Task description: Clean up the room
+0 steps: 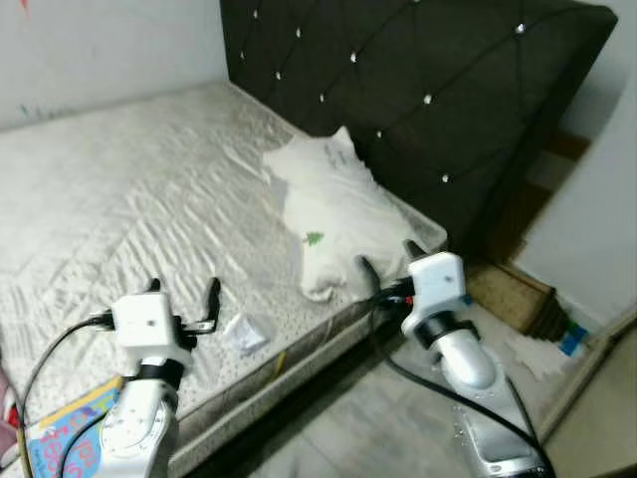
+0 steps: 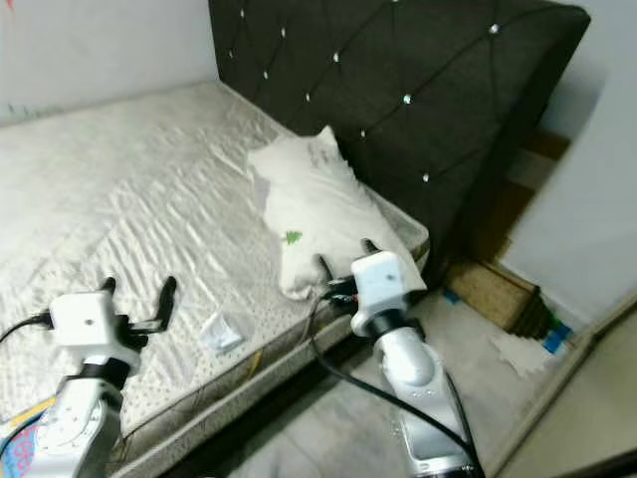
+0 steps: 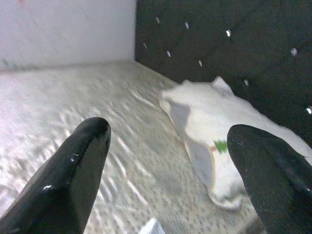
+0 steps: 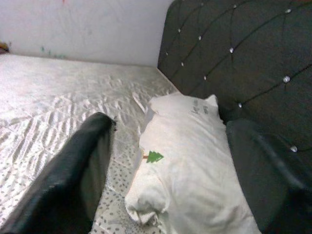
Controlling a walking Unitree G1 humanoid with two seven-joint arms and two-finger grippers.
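Note:
A white pillow with a small green tree mark lies on the silver-grey mattress, close to the dark headboard. My right gripper is open at the pillow's near end by the mattress edge; in the right wrist view its fingers frame the pillow. My left gripper hangs open over the front of the mattress. A small crumpled clear wrapper lies just to its right. The left wrist view looks across the mattress to the pillow.
The tufted black headboard stands behind the bed. A brown box and scraps of paper lie on the floor to the right of the bed. A colourful printed item sits by my left arm. A wall runs along the mattress's far side.

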